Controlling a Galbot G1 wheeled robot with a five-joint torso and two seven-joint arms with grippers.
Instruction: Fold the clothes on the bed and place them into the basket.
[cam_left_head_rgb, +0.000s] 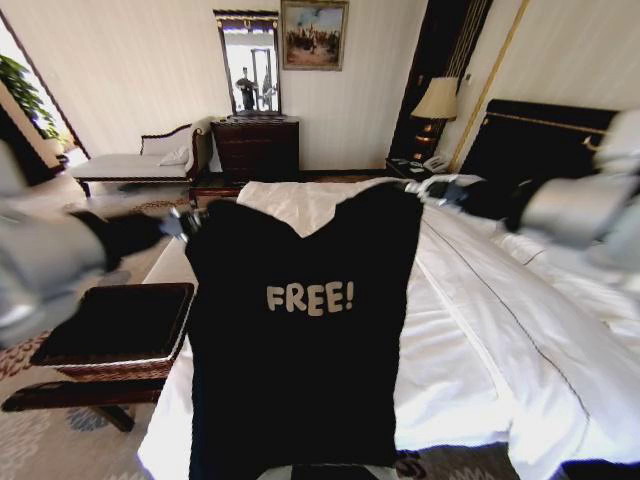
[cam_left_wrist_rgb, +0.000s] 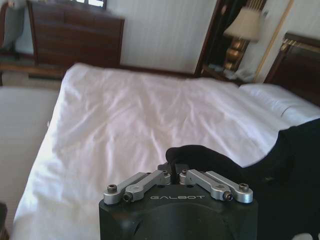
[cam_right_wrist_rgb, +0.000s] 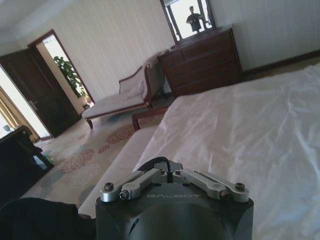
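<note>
Right now I have the black T-shirt (cam_left_head_rgb: 300, 330) lifted clear of the bed (cam_left_head_rgb: 470, 330), hanging flat between both arms with the "FREE!" lettering facing me. The left gripper (cam_left_head_rgb: 188, 222) is clenched on the shoulder at about 10 o'clock and the right gripper (cam_left_head_rgb: 432, 190) is clamped on the other shoulder near 2 o'clock; in the left wrist view, black cloth bunches between the closed fingers (cam_left_wrist_rgb: 170, 176). I judge the shirt light, limp and prone to sagging or swinging, so the shoulder seams are the sensible hold, and any fold will need the mattress under it. The white sheet looks soft and slightly rumpled, likely to drag on cloth. The basket (cam_left_head_rgb: 120, 335) sits at 8 o'clock beside the bed, with a dresser (cam_left_head_rgb: 255, 148) and chaise (cam_left_head_rgb: 140, 160) well apart toward 11
</note>
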